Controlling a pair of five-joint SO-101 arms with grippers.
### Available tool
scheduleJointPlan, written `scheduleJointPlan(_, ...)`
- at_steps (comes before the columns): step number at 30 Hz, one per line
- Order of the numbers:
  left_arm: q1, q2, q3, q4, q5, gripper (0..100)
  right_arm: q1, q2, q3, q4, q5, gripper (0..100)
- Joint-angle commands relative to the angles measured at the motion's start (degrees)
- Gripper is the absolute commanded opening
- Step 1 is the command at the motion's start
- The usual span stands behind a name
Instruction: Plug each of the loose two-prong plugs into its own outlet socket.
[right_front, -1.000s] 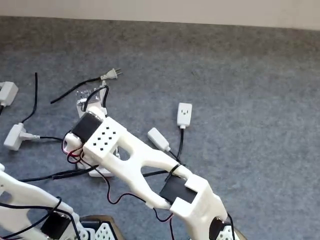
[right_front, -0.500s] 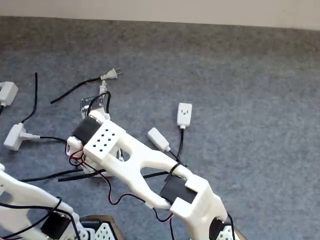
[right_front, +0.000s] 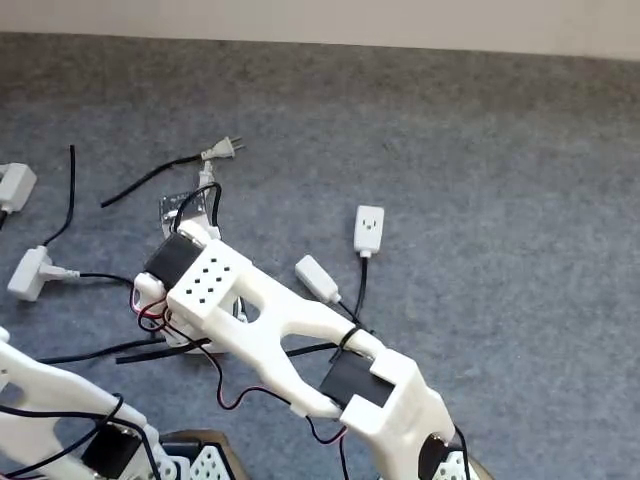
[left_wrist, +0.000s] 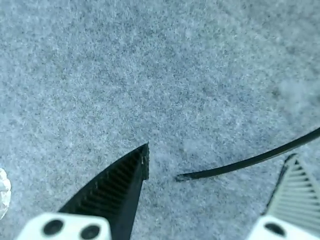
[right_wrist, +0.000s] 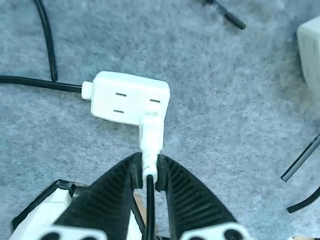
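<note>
The right gripper (right_wrist: 148, 164) has its black ribbed jaws closed tight on a slim white two-prong plug (right_wrist: 150, 136) trailing a black cord (right_wrist: 149, 197). The plug's nose presses against the slotted face of a white rounded plastic outlet block (right_wrist: 125, 97) lying flat on the grey carpet (right_wrist: 240, 90), its prongs hidden. The left gripper (left_wrist: 220, 152) hangs wide apart above the carpet, holding nothing, over a loose black cable end (left_wrist: 235, 166)

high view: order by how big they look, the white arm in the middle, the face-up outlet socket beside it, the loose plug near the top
1. white arm, by far, though it stands nearer the camera
2. outlet socket
3. loose plug, smallest
</note>
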Motion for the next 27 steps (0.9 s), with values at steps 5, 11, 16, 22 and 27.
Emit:
scheduleJointPlan(5, -0.3, -0.8, -2.3, -0.8, -0.2, 40, 3.8, -1.4, -0.6, -0.7, -0.6, 0.5)
scheduleJointPlan(11, 0.0, -0.8, -2.3, -0.8, -0.2, 40, 3.8, -1.4, -0.6, -0.7, -0.6, 0.5)
scheduleJointPlan(16, 0.0, -0.8, -2.3, -0.8, -0.2, 40, 3.6, -1.5, -0.7, -0.7, -0.6, 0.5)
scheduleJointPlan(22, -0.4, -0.7, -2.2, -0.8, -0.2, 40, 3.5, -1.6, -0.7, -0.7, -0.6, 0.5)
scheduleJointPlan(27, -0.4, 0.0, -2.1, -2.3, -0.2, 39, 3.5, -1.5, -5.1, -0.3, -0.6, 0.5)
